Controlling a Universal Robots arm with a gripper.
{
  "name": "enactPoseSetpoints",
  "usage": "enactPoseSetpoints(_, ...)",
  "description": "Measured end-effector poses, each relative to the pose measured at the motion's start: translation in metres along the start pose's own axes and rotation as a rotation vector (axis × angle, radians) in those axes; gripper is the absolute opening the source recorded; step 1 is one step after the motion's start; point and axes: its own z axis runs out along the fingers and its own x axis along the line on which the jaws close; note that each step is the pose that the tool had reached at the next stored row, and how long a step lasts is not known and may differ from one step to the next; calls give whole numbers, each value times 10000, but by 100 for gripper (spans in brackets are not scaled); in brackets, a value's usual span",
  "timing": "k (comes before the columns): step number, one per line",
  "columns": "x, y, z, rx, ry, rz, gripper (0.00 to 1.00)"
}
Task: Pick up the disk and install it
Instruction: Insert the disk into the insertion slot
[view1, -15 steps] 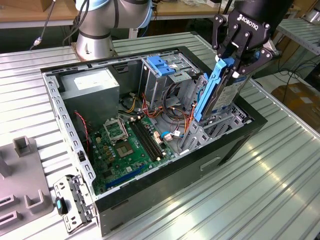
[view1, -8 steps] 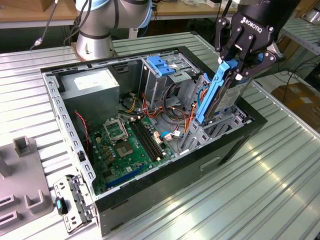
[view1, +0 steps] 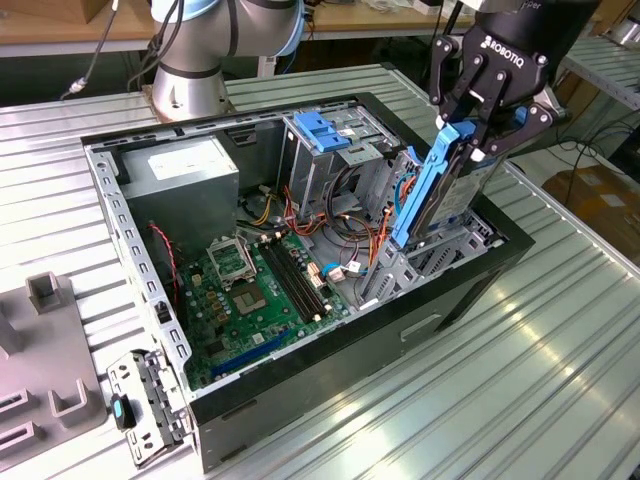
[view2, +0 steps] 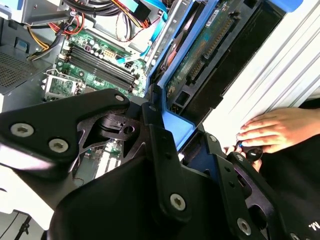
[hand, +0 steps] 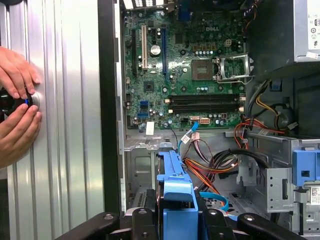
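right, i have the disk (view1: 432, 190) clamped by its upper end, the jaws closed tight on it. it stands nearly upright with a slight lean, its lower end down in the grey drive bay (view1: 445, 255) at the front corner of the open computer case (view1: 300, 385).

i judge this to be the seating step. the disk should run square to the bay's walls, so i'd go slowly and straight along its own length, with no twist. the orange and blue cables (view1: 372, 245) lie just beside the bay and could snag.

in the first wrist view its blue frame (hand: 175, 182) runs out dead centre between the jaws, towards the motherboard (hand: 185, 75). a person's hand (view2: 270, 131) rests on the surface (view1: 520, 380) near the case, so i'd mind that side.
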Motion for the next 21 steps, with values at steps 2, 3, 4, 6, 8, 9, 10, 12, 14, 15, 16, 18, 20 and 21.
enactPoseSetpoints(2,1,0,7,0,0,0,37)
enactPoseSetpoints(3,2,-1,11,0,0,-1,37)
enactPoseSetpoints(4,3,-1,14,0,0,0,37)
enactPoseSetpoints(6,5,-1,21,0,1,0,37)
enactPoseSetpoints(8,5,-1,24,0,-3,0,37)
enactPoseSetpoints(9,6,-1,26,0,-24,0,37)
enactPoseSetpoints(10,6,0,27,-1,-45,1,37)
enactPoseSetpoints(12,9,-1,26,-2,-69,1,37)
enactPoseSetpoints(14,15,-1,27,-2,-71,1,37)
enactPoseSetpoints(15,18,-1,27,-2,-71,1,37)
enactPoseSetpoints(16,19,-1,27,-2,-75,1,37)
enactPoseSetpoints(18,23,-1,29,-3,-103,1,37)
enactPoseSetpoints(20,26,-1,30,-4,-136,2,37)
enactPoseSetpoints(21,27,-1,31,-4,-148,2,37)
